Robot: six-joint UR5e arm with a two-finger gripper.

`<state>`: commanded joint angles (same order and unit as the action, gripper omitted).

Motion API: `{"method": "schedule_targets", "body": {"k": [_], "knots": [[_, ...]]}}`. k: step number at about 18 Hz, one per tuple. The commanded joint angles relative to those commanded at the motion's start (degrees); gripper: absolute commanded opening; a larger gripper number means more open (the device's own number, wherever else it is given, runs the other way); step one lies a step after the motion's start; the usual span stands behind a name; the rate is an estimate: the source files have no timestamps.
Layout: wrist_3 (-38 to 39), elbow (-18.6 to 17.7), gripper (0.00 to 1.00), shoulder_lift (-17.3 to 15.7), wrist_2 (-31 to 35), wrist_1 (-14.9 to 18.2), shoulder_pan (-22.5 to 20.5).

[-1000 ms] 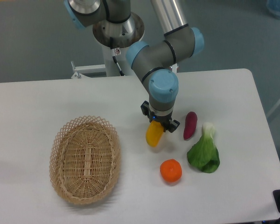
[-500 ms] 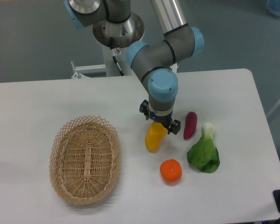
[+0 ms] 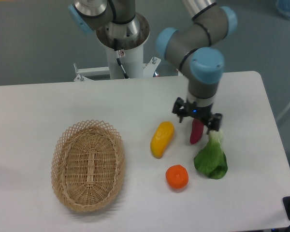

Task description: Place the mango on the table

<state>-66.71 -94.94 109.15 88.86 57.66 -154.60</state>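
Observation:
The yellow-orange mango (image 3: 161,139) lies on its side on the white table (image 3: 48,106), between the wicker basket and the purple sweet potato. Nothing touches it. My gripper (image 3: 197,119) is to the right of the mango, above the top end of the sweet potato (image 3: 195,134). Its fingers are spread apart and hold nothing. The lower fingertips are partly hidden against the sweet potato.
An oval wicker basket (image 3: 88,165) stands at the left. A round orange (image 3: 177,177) lies in front of the mango. A green bok choy (image 3: 211,157) lies at the right, close to the sweet potato's side. The arm's base (image 3: 120,34) stands behind the table.
The gripper let go of the mango, which now lies flat on the table. The arm then swung right and stands over the sweet potato.

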Motion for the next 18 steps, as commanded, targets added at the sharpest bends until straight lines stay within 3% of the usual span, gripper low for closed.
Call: {"method": "schedule_targets", "body": {"k": [5,9,18], "knots": [[-4.2,3.3,1.00,1.9,0.4,0.3,-4.0],[-9.0,3.5,1.00,2.4,1.1,0.3,-5.8],[-9.7,2.7,1.00,2.6,1.6,0.1,-5.8]]}}
